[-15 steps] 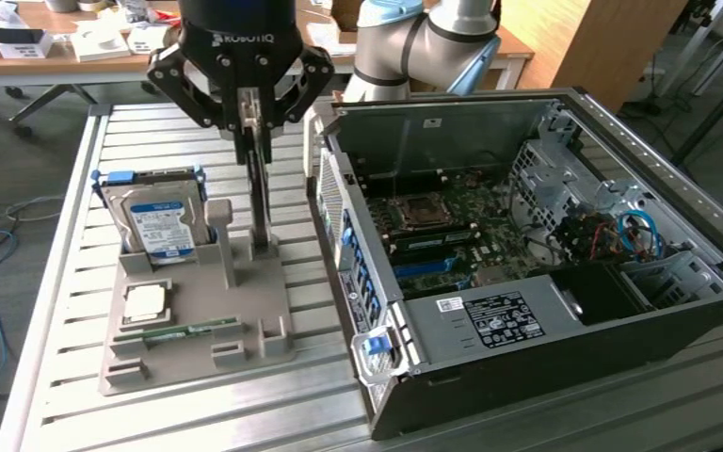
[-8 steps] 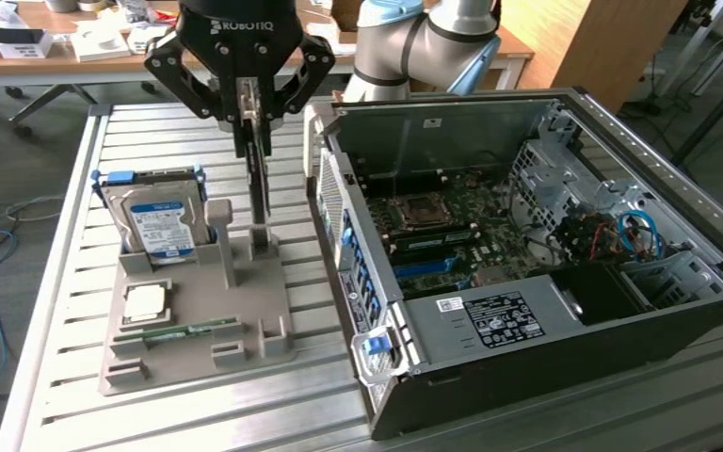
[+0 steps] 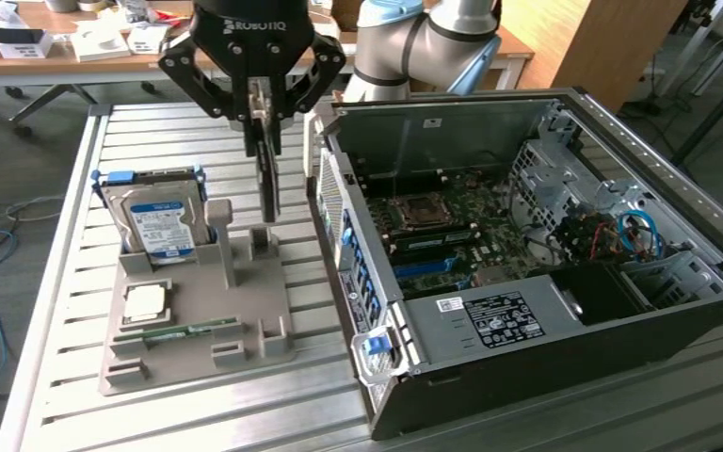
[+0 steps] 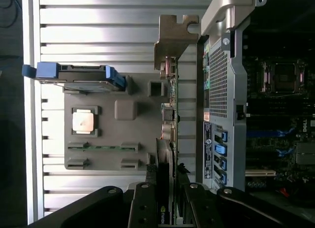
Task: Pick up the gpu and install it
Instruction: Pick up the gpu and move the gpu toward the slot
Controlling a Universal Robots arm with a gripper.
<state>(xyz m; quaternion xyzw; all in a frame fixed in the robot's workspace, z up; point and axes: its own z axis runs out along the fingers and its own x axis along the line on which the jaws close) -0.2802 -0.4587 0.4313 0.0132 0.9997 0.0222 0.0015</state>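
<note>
The gripper (image 3: 259,118) has its fingers partly closed, pinching the gpu (image 3: 267,179) by one end. The card hangs upright and edge-on over the grey holder tray (image 3: 255,292), between the hard drive (image 3: 161,221) and the open computer case (image 3: 488,325). Its lower end is well above the tray, clear of its posts.

The step in hand appears to be carrying the held card away from the tray toward the case. To do that well, the card should stay plumb and the pinch firm, since a thin board held by one end can easily swing. It should also clear the case's near wall with room to spare.

The exterior view gives the card's height over the tray and the whole case interior, with the motherboard (image 3: 462,226) lying exposed. The wrist view looks down the card's length and shows the pale metal bracket (image 4: 172,38) at the end away from the fingers. It also shows the card running beside the case's port panel without touching it, and the tray's CPU chip (image 4: 82,121) and RAM stick (image 4: 101,147) from above
</note>
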